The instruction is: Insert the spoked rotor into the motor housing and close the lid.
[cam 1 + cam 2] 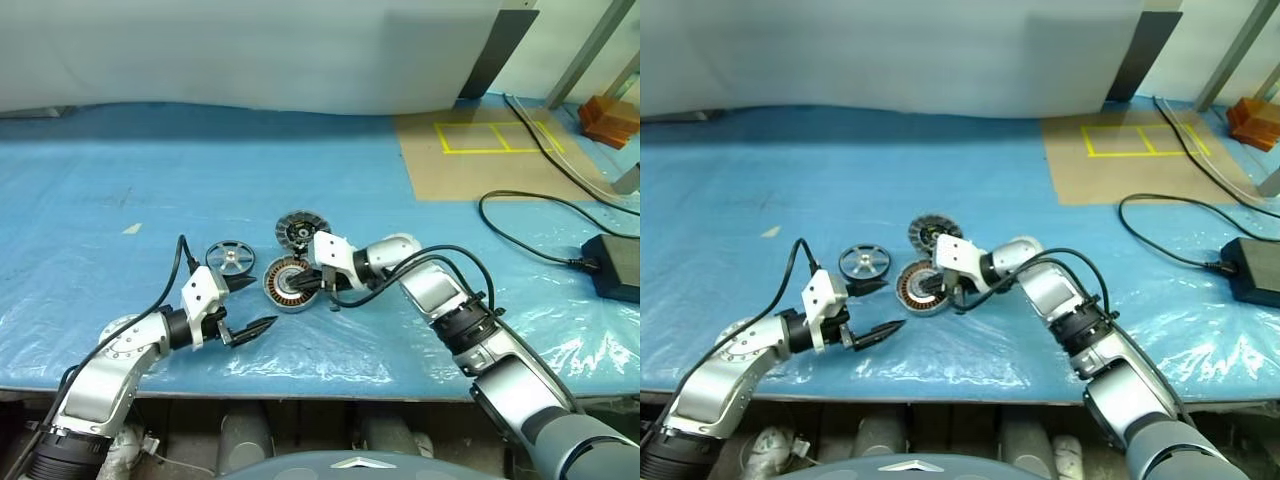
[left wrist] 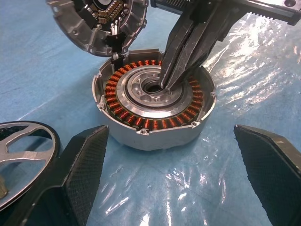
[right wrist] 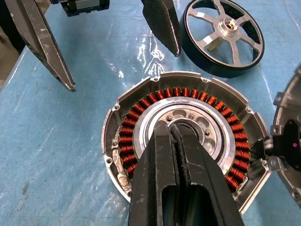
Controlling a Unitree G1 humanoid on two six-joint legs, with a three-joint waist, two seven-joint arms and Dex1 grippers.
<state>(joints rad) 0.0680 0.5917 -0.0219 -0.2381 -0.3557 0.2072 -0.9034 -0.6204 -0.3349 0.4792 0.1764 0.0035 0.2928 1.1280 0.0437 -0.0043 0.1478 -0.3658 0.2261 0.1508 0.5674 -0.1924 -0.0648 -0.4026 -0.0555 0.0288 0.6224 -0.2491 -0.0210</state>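
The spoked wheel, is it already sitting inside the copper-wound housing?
No, the spoked rotor lies on the sheet beside the motor housing.

Head pair looks down over the table; wrist cameras sit close — both sharing the motor housing (image 2: pixel 155 106).

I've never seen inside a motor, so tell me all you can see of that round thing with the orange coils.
The motor housing is a shallow round silver-metal cup lying flat and open on the blue plastic sheet. Inside, a ring of copper-orange windings surrounds a shiny metal centre with small holes and a dark bore. The right hand, shut, points its tips into that centre. The lid stands tipped up at its far edge; the spoked rotor lies beside it.
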